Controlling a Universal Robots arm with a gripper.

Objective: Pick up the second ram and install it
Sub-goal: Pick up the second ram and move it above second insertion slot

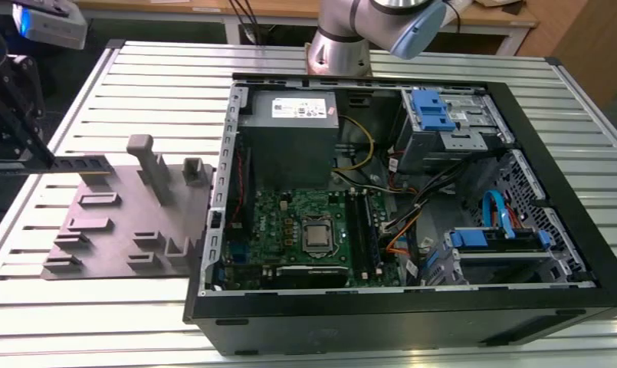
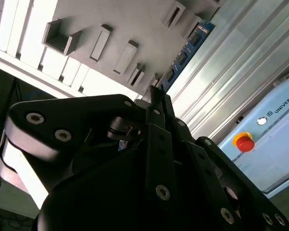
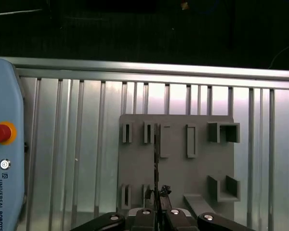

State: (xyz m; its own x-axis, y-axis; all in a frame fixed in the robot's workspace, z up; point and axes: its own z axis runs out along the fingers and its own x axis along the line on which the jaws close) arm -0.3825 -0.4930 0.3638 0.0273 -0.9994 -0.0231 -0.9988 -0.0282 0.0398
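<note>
End effector (image 1: 48, 162) sits close to the desk's edge on the exterior view's left and by the grey holder plate (image 1: 114, 230). Its fingers are drawn together around the middle of the second ram (image 1: 83, 164). In the second wrist view the two finger stacks meet at the end effector tip (image 2: 154, 96), and the second ram (image 2: 185, 53), blue-green with black chips, runs straight out beyond them. That end is unsupported, with the ribbed desk (image 2: 241, 57) behind it. In the first wrist view the second ram (image 3: 157, 154) is edge-on, a thin dark line leading away from the end effector (image 3: 159, 199) across the holder plate (image 3: 178, 178), between two of its slots. It looks lifted clear of the plate, though I cannot be sure. In the exterior view the long axis runs through the end effector toward that view's right, roughly level, with one end leading toward the computer case (image 1: 390, 322). The memory slots (image 1: 365, 222) on the motherboard (image 1: 287, 211) are well apart from the ram, with the holder plate and the near case wall between. Judged from the exterior view, the slots run roughly crosswise to the ram's present axis.
</note>
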